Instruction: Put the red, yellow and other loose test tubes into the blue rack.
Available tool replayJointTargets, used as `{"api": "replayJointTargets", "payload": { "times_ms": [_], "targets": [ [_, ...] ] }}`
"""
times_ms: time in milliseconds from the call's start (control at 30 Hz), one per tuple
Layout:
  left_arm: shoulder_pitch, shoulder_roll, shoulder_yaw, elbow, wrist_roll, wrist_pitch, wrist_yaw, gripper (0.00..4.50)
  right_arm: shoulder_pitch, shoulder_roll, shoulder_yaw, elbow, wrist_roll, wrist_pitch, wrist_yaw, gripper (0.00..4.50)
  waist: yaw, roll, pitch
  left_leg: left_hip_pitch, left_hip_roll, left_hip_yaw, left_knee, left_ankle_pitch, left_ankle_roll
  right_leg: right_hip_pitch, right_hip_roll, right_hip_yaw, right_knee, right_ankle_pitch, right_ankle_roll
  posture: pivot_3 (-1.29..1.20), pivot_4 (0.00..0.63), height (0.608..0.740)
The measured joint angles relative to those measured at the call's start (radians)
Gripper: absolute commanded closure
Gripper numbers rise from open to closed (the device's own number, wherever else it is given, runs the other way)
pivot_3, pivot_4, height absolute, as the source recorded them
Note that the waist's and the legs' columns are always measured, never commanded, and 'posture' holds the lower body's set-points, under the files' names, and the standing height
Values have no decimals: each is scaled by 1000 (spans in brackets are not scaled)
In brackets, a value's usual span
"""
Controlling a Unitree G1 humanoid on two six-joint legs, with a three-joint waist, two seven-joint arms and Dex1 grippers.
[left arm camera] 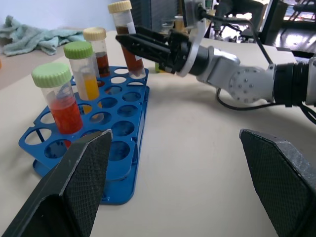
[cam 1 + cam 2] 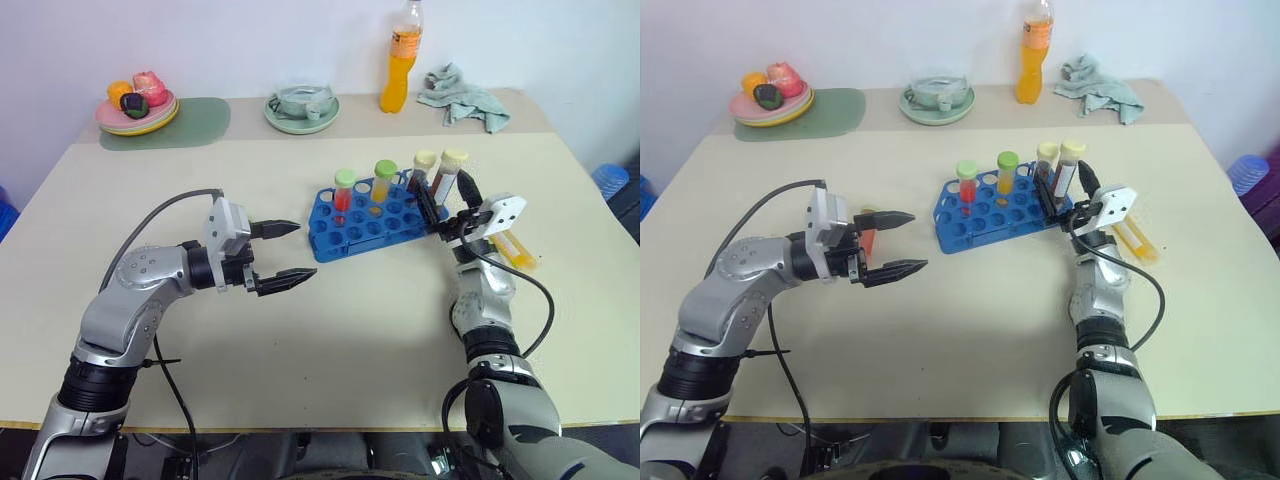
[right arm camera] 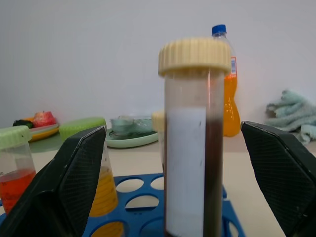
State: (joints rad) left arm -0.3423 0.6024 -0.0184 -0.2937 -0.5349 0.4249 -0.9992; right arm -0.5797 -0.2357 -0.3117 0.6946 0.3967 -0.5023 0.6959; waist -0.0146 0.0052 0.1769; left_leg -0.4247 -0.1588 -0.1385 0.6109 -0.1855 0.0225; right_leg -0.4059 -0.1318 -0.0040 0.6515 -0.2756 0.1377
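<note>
Right hand is spread wide around the brown tube with the cream cap, which stands in the blue rack at its right end, so this looks like the let-go step. 4 tubes stand in the rack now, the red and yellow among them. Another yellow tube lies on the table just right of that hand, probably next. Left hand hangs wide and empty.

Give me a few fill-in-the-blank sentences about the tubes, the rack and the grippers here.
1. The rack holds ____ tubes upright.
2. The red tube has a ____ cap.
3. The right gripper stands ____ around a brown tube.
4. One yellow tube lies on the ____.

Missing: four; green; open; table
</note>
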Motion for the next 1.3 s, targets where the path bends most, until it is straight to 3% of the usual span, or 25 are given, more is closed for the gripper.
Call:
{"api": "replayJointTargets", "payload": {
  "times_ms": [567,800,1300],
  "targets": [
    [-3,-21,-7,2,0,0,0,237,172,-135,23,-235,60,235,134,52,1,0,0,0,0,0,0,0,0,1,-1,0,0,0,0,0,150,739],
    [-4,-21,-7,8,0,0,-2,237,74,-204,18,-206,99,321,229,52,1,0,0,-1,0,0,0,0,0,1,-1,0,-1,0,0,0,150,739],
    [33,-12,3,-14,-2,3,7,237,-146,-266,31,99,77,391,437,52,1,0,0,-2,0,0,0,0,0,3,-1,0,-1,0,0,0,150,739]
  ]
}}
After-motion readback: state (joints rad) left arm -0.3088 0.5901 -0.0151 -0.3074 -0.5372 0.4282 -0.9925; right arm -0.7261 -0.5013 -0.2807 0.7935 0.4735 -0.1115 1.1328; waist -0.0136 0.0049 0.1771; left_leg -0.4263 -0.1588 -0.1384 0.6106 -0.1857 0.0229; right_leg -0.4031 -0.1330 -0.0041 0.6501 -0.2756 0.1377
